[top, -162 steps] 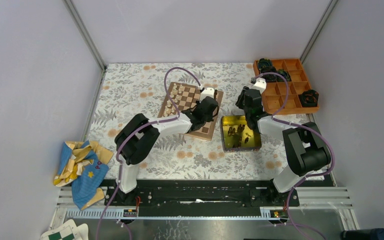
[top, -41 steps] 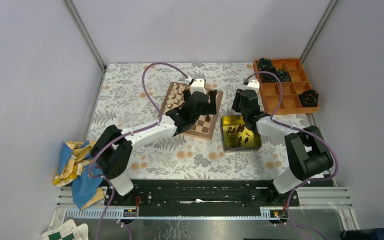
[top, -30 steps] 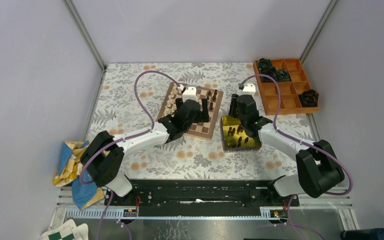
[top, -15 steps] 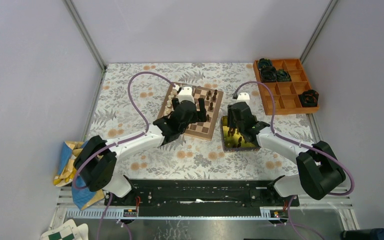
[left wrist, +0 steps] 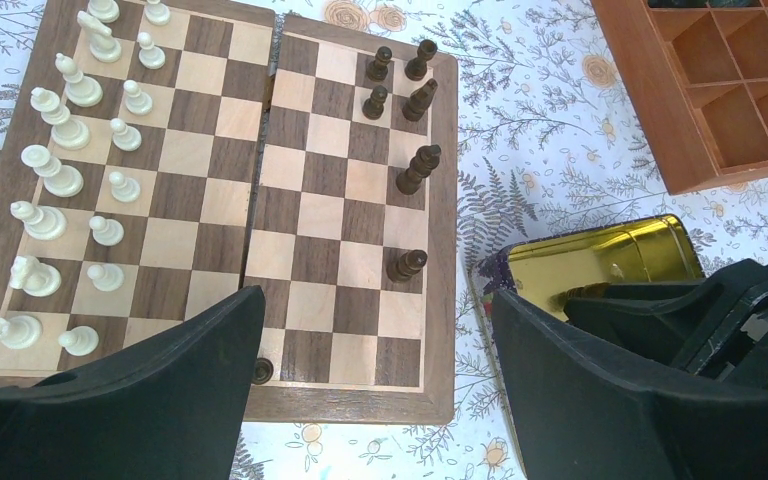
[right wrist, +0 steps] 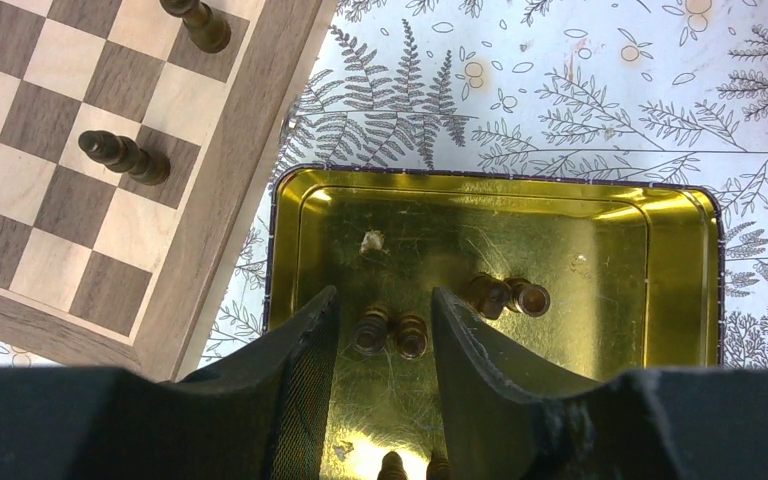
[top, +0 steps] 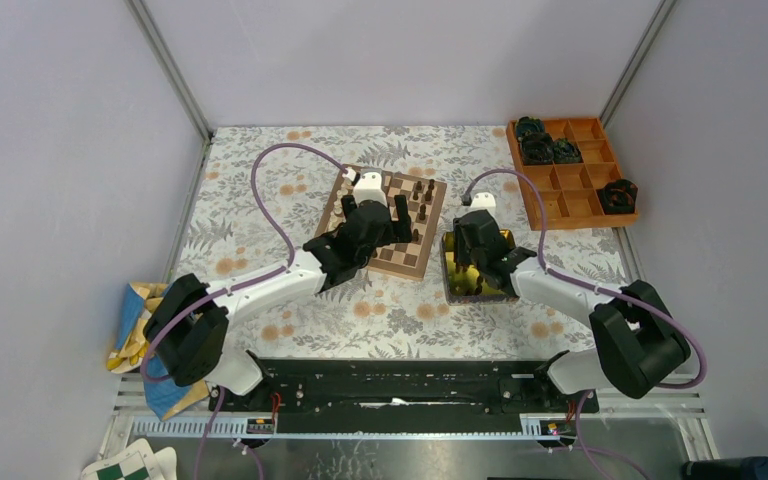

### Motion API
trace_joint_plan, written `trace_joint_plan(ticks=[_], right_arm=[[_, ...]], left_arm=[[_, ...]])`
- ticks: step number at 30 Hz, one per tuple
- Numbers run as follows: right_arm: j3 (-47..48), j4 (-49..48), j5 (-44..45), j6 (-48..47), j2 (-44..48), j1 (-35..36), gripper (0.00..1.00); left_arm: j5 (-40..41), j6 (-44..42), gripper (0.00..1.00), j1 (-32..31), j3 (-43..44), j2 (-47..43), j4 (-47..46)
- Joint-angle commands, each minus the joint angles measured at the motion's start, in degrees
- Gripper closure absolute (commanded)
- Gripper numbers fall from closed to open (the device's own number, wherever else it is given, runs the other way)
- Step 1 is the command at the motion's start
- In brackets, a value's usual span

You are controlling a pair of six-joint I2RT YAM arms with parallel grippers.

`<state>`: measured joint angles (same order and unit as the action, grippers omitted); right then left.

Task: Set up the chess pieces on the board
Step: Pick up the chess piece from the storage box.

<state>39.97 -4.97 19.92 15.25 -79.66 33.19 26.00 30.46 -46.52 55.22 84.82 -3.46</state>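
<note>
The board carries cream chess pieces in two files on its left side and several dark chess pieces on its right side. My left gripper hangs wide open above the board's near edge, holding nothing, and a small dark piece shows beside its left finger. My right gripper is lowered into the yellow tin. It is open, with its fingers on either side of two dark pieces that lie side by side. More dark pieces lie just to the right.
The tin sits right of the board, close to its edge. An orange compartment tray with black gear-like lumps stands at the back right. A crumpled blue-yellow cloth lies at the near left, and a green-white checkered sheet lies below it.
My left gripper has moved left over the board, still open and empty. My right gripper has swung left and down into the tin, over the two dark pieces.
</note>
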Motion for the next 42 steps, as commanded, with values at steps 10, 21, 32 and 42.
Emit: trace_joint_plan(ticks=[10, 21, 32, 42], right_arm=[[0.94, -0.63, -0.75, -0.52, -2.58, 0.76, 0.54], [1.01, -0.38, -1.18, -0.57, -3.39, 0.79, 0.55], [1.25, 0.37, -1.91, -0.39, -4.06, 0.91, 0.59], [1.35, 0.88, -1.99, -0.39, -4.12, 1.26, 0.69]], left_arm=[[2.4, 0.59, 0.09, -0.37, -0.97, -1.36, -2.64], [2.92, 0.73, 0.09, -0.37, -1.31, -1.58, -2.78], [3.03, 0.92, 0.09, -0.37, -1.43, -1.87, -2.65], [3.17, 1.09, 0.09, -0.36, -1.43, -2.03, -2.53]])
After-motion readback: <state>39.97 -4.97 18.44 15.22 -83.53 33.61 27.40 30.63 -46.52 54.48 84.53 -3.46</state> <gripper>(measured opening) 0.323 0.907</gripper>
